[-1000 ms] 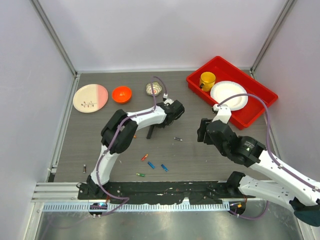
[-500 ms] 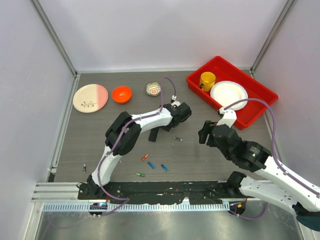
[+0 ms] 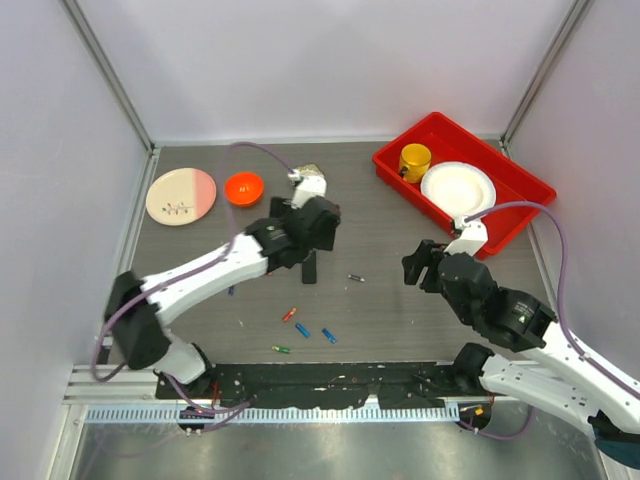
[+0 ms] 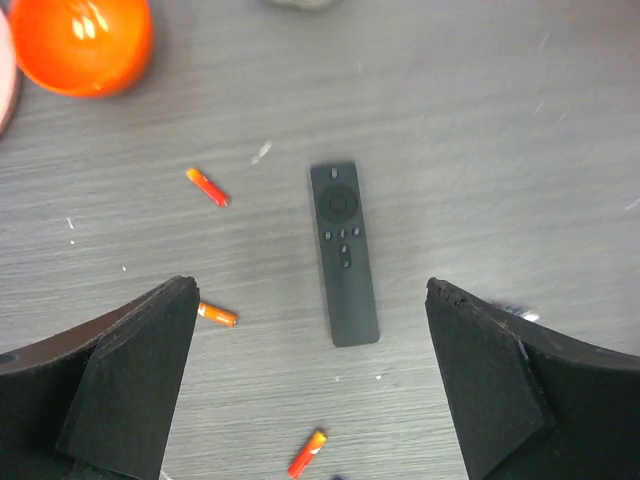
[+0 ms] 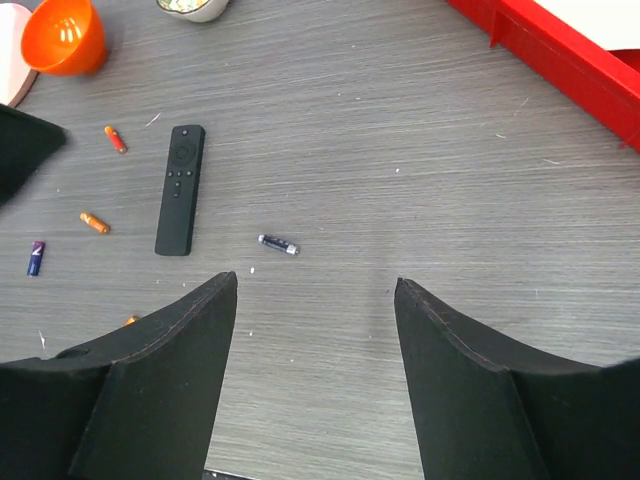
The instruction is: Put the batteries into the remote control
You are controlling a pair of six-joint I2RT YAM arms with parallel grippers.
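The black remote control lies flat on the grey table with its buttons up, and its battery recess does not show. My left gripper hangs open above it, touching nothing. Orange batteries lie loose to the remote's left, another on its near side. Blue ones and a green one lie nearer the arm bases. A dark battery rests right of the remote. My right gripper is open and empty, hovering right of that battery.
An orange bowl and a pink-and-cream plate stand at the back left. A small white bowl sits behind the left wrist. The red tray at the back right holds a yellow cup and a white plate.
My left gripper has opened and let go of the remote, which now lies flat. The left arm has swung its elbow out to the left. The right gripper has barely moved.
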